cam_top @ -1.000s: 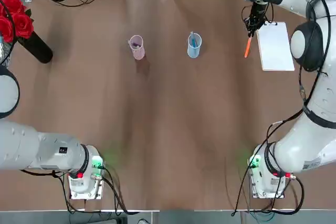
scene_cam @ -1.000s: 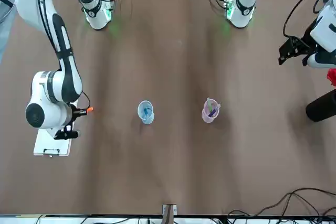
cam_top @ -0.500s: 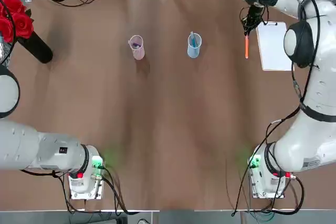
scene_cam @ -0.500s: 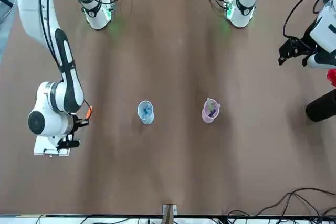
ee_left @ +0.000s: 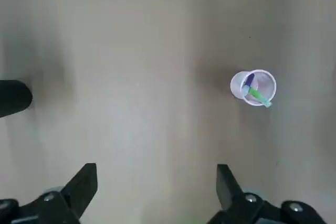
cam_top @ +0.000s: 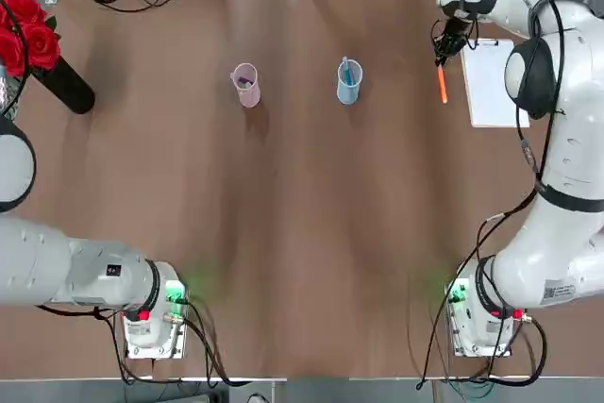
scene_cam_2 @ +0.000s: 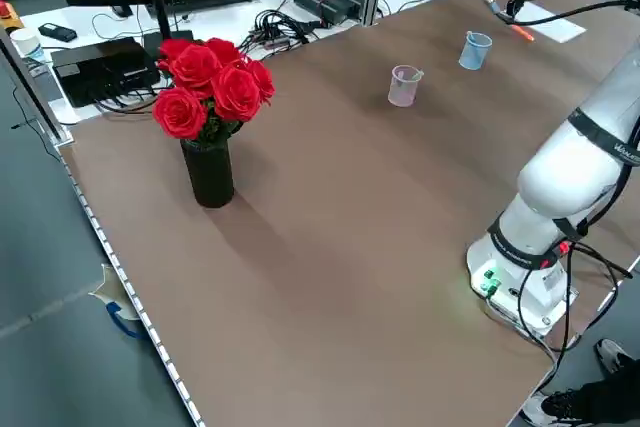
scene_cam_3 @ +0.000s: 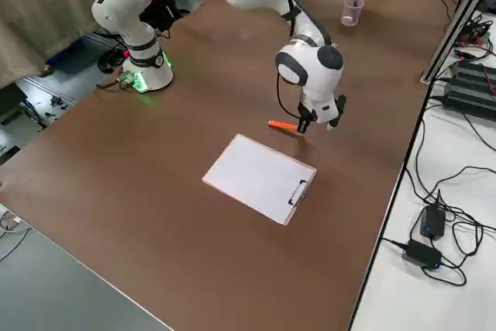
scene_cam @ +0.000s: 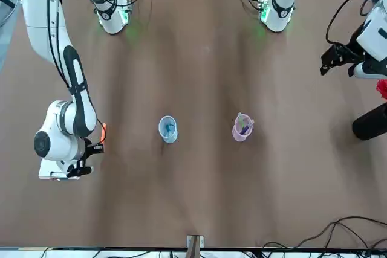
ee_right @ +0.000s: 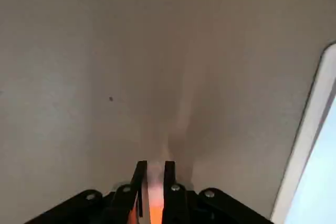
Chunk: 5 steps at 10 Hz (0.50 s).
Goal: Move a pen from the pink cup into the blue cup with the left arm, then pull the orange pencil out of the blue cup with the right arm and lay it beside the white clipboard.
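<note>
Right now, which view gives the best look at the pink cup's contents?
The left wrist view: it looks into the translucent pale pink plastic cup, showing a purple pen and a green-and-white one. Top and front views show the cup smaller, contents less distinct. Both side views show mostly its outer wall. The right wrist view misses it.

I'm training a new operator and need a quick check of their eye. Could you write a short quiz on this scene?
1. True or false: the orange pencil is inside the blue cup.
2. Fill in: the white clipboard lies on the table near the robot's ____ pincer.
3. Multiple choice: what does the left pincer hold?
A) the pink cup
B) nothing
C) the blue cup

Key: 1 false (the right pincer grips the pencil); 2 right; 3 B
</note>
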Tool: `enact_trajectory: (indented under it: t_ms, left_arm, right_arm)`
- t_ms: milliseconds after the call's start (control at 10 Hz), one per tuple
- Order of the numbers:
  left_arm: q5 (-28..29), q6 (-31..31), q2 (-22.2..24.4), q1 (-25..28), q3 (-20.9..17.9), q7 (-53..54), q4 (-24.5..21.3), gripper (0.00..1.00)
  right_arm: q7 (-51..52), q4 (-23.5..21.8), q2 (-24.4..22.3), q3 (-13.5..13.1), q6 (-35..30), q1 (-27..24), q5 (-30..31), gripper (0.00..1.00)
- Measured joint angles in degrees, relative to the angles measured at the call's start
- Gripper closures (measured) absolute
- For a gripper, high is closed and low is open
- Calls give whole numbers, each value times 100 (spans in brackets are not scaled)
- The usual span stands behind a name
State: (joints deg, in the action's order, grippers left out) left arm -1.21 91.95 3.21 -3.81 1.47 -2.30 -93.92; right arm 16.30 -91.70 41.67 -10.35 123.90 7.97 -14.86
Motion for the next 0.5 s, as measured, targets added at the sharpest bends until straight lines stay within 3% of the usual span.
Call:
enact_trajectory:
  t_ms: [300, 500]
  left_arm:
    - [0, 0, -3, 0, 0, 0, 0, 0]
    - [0, 0, -3, 0, 0, 0, 0, 0]
  right_arm:
    - [113, 134, 119, 1, 42, -96, -42, 76]
    - [115, 238, 112, -16, 43, -91, -47, 47]
